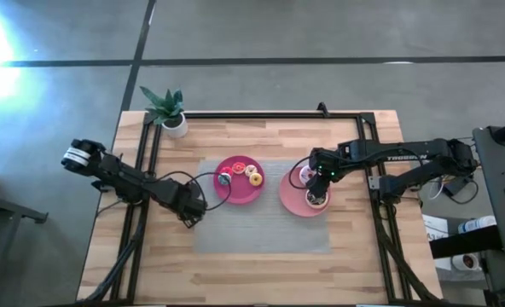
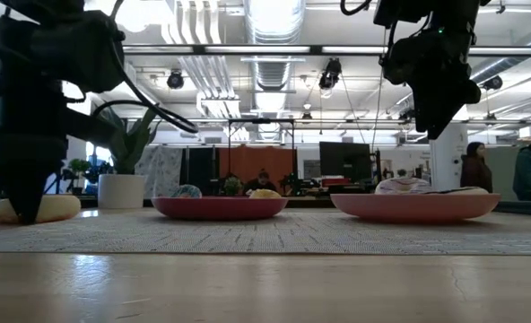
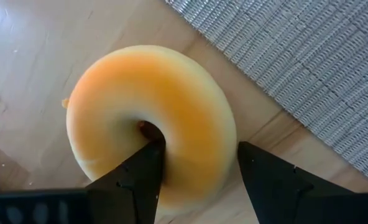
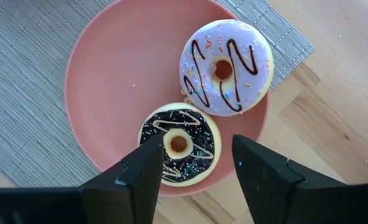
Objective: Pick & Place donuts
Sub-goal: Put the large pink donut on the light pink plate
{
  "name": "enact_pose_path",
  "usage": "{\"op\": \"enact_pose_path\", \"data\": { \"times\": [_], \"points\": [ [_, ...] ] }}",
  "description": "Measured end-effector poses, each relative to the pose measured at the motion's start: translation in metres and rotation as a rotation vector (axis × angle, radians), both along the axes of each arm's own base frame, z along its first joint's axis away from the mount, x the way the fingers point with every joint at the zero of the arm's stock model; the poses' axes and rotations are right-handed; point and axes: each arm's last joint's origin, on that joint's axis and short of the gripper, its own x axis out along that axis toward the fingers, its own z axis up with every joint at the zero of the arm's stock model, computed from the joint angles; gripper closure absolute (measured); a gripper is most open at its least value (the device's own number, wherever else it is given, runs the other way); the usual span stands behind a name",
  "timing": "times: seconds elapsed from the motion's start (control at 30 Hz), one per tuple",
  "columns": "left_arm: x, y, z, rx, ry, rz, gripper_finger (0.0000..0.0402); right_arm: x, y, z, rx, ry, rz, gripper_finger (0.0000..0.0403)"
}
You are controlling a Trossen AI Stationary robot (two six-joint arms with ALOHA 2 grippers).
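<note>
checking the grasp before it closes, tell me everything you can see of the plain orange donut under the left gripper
The plain orange donut is a smooth, soft-looking ring, deeper orange on top and fading to pale yellow at its rim, with a small dark hole and no icing. It lies flat on the bare wooden table, just off the edge of the grey woven mat. The left gripper stands open astride one side of the ring, one finger at the hole, the other outside the rim.

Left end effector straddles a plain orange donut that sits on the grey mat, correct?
Not quite: the left end effector straddles the plain orange donut, but it sits on bare wooden table beside the grey mat, as the left wrist view shows.
</note>
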Motion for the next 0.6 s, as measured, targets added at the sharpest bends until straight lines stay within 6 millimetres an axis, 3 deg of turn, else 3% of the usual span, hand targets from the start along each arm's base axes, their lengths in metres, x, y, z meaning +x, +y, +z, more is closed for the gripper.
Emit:
{"op": "enact_pose_path", "data": {
  "times": [0.17, 0.4, 0.5, 0.6],
  "points": [
    [-0.001, 0.001, -0.002, 0.029, -0.005, -0.032, 0.0262, 0.001, 0.000, 0.000, -0.004, -0.005, 0.013, 0.0218],
    [0.003, 0.001, 0.003, 0.064, -0.026, -0.052, 0.0385, 0.007, 0.000, 0.007, -0.030, -0.070, 0.081, 0.0218],
    [0.008, 0.000, 0.010, 0.071, -0.047, -0.058, 0.0393, 0.013, 0.002, 0.020, -0.074, -0.118, 0.124, 0.0218],
    [0.020, -0.003, 0.034, 0.062, -0.182, -0.055, 0.0398, 0.018, 0.005, 0.039, -0.150, -0.168, 0.188, 0.0218]
  ]
}}
